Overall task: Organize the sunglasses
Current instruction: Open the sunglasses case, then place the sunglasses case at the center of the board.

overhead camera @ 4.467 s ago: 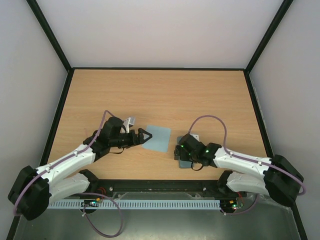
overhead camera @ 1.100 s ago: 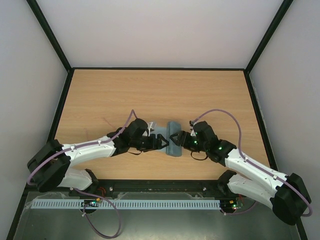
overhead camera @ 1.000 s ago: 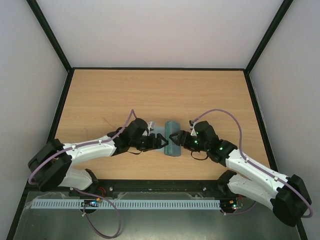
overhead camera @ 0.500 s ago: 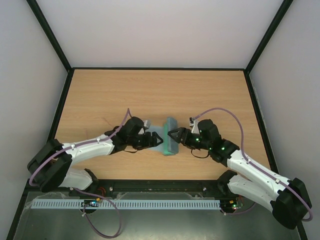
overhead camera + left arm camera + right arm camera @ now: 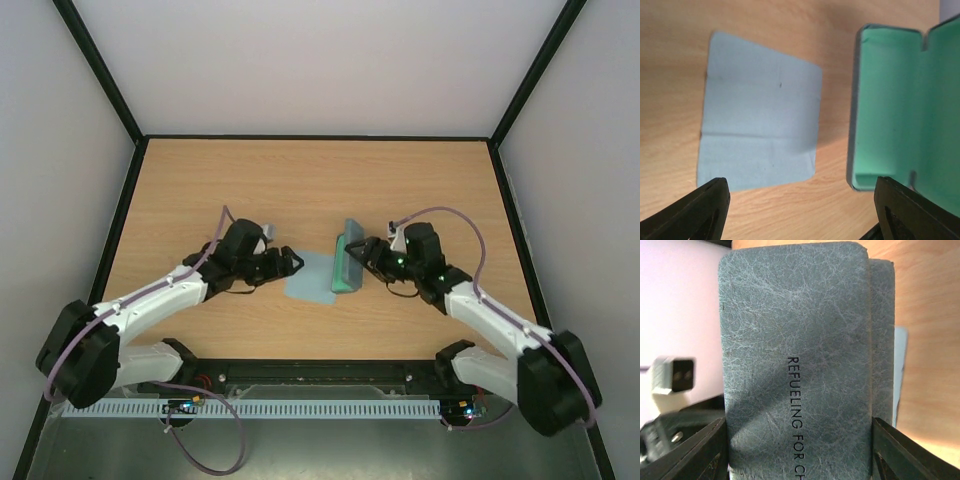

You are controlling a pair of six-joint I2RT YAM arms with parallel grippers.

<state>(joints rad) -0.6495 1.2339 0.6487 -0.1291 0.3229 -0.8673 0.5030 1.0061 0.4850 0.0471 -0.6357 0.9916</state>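
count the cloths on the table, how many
1: the light blue cloth lies flat on the table, between the left gripper and the opened case. No other is hidden under the case.

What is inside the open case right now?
In the left wrist view, the case stands open, showing bare green lining; no sunglasses visible there. Its right and lower parts are cut off by the frame and gripper fingers, so they go unchecked.

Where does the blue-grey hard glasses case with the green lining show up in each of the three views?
Top external: the open blue-grey hard case stands at table centre, between the two arms.
Left wrist: at the right edge, its green lining facing the camera.
Right wrist: its textured grey back fills the picture's middle, lettering visible.
Shared landmark: the light blue square cloth, beside the case; a sliver shows in the right wrist view.
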